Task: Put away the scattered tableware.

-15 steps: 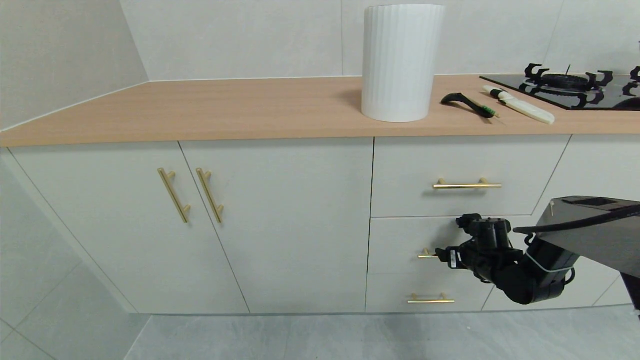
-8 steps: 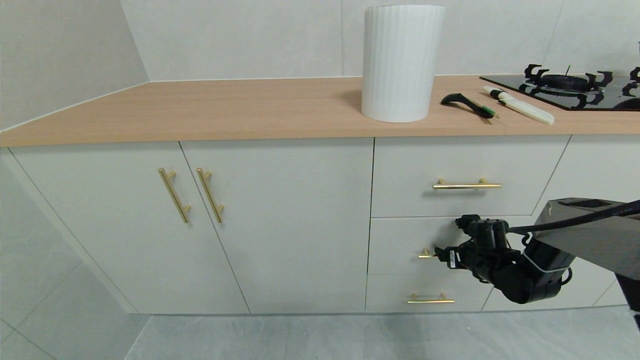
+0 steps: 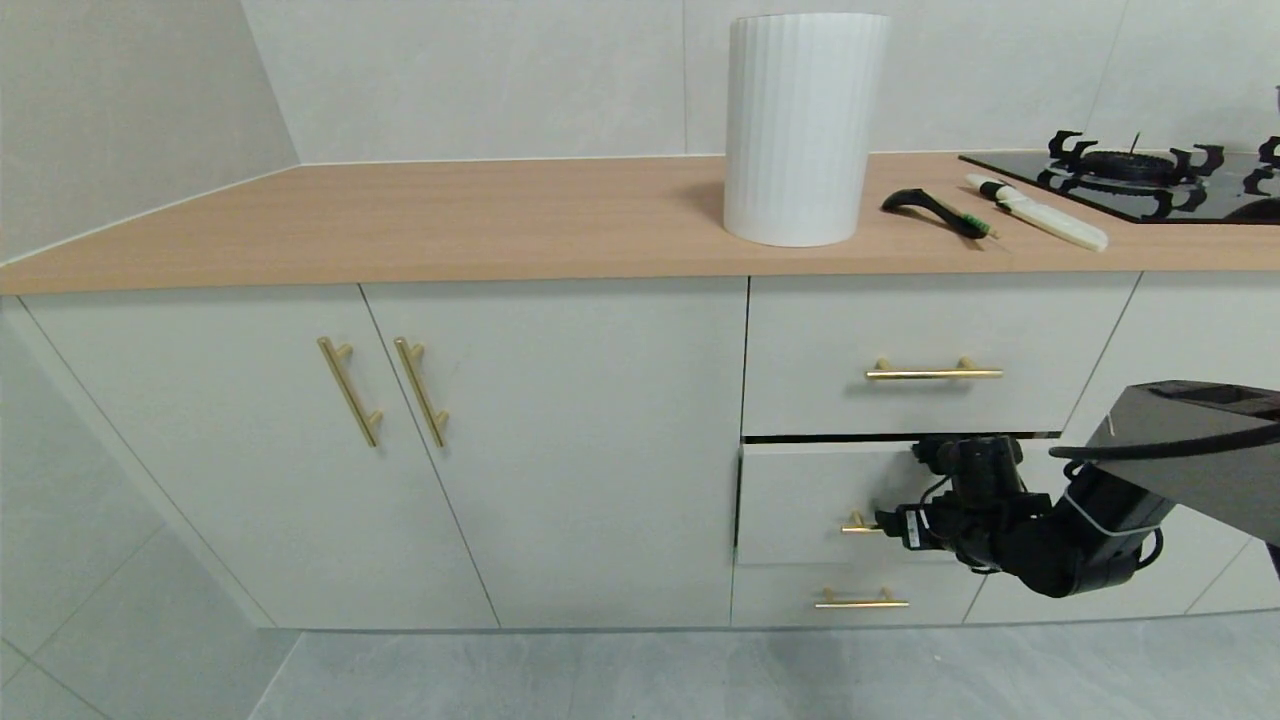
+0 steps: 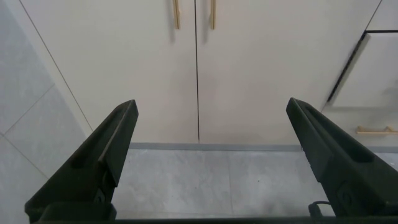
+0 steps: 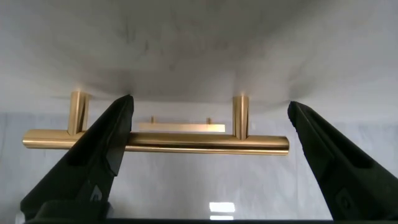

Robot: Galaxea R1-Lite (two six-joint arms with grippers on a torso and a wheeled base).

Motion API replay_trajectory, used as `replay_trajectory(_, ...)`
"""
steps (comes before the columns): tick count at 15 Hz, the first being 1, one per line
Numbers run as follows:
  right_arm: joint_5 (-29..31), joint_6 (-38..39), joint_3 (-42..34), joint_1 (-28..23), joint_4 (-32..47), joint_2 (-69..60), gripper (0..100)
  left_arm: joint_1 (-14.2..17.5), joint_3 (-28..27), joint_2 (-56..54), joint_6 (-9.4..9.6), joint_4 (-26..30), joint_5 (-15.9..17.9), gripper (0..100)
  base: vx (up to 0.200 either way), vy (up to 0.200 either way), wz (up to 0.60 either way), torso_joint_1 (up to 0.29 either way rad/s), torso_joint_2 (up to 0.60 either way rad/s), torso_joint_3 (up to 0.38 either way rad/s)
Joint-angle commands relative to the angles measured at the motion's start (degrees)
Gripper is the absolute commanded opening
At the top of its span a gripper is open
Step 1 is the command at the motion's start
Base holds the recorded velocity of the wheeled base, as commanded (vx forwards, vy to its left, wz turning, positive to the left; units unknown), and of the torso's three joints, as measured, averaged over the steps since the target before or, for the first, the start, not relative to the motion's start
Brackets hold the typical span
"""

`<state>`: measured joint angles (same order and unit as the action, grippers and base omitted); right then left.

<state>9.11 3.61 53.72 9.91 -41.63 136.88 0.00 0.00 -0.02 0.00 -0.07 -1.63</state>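
While the black peeler (image 3: 935, 210) and white knife (image 3: 1040, 220) lay on the countertop (image 3: 450, 220), around one o'clock from the right gripper (image 3: 885, 522), nothing was stowed yet. That gripper's fingers stood spread at the handle (image 3: 855, 527) of the middle drawer (image 3: 800, 495). The left gripper (image 4: 211, 107) was also spread. The drawer had since slid out a crack, leaving a dark gap along its top.

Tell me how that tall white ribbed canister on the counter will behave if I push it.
Tall for its base, the canister would probably tip if pushed high; pushed low it may slide on the smooth counter. Being round, it would likely roll once down, and the front edge is close.
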Motion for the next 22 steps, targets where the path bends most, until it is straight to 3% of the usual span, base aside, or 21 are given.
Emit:
replay_trajectory(1, -1.11, -0.09, -0.29, 0.2, 2.78, -3.02, 100, 0.0, 0.0, 0.02, 0.0, -0.01, -0.04, 100, 0.0, 0.0, 0.0, 0.0, 0.0, 0.0)
replay_trajectory(8, -6.03, -0.36, -0.64, 0.2, 22.12, -17.08, 100, 0.0, 0.0, 0.02, 0.0, -0.01, -0.04, 100, 0.0, 0.0, 0.0, 0.0, 0.0, 0.0)
replay_trajectory(11, -8.32, -2.73, -0.37, 1.6, 35.39, -29.65, 100, 0.0, 0.0, 0.02, 0.0, -0.01, -0.04, 100, 0.0, 0.0, 0.0, 0.0, 0.0, 0.0)
replay_trajectory(13, -8.4, -2.47, -0.02, 2.92, 39.52, -35.63, 100, 0.0, 0.0, 0.02, 0.0, -0.01, -0.04, 100, 0.0, 0.0, 0.0, 0.0, 0.0, 0.0)
replay_trajectory(17, -7.96, -0.71, -0.46, 5.29, 37.41, -39.32, 100, 0.0, 0.0, 0.02, 0.0, -0.01, -0.04, 100, 0.0, 0.0, 0.0, 0.0, 0.0, 0.0)
replay_trajectory(20, -6.38, 1.05, -1.08, 5.65, 30.03, -34.31, 100, 0.0, 0.0, 0.02, 0.0, -0.01, -0.04, 100, 0.0, 0.0, 0.0, 0.0, 0.0, 0.0)
replay_trajectory(22, -3.04, 1.14, -2.48, 5.65, 20.45, -27.45, 100, 0.0, 0.0, 0.02, 0.0, -0.01, -0.04, 100, 0.0, 0.0, 0.0, 0.0, 0.0, 0.0)
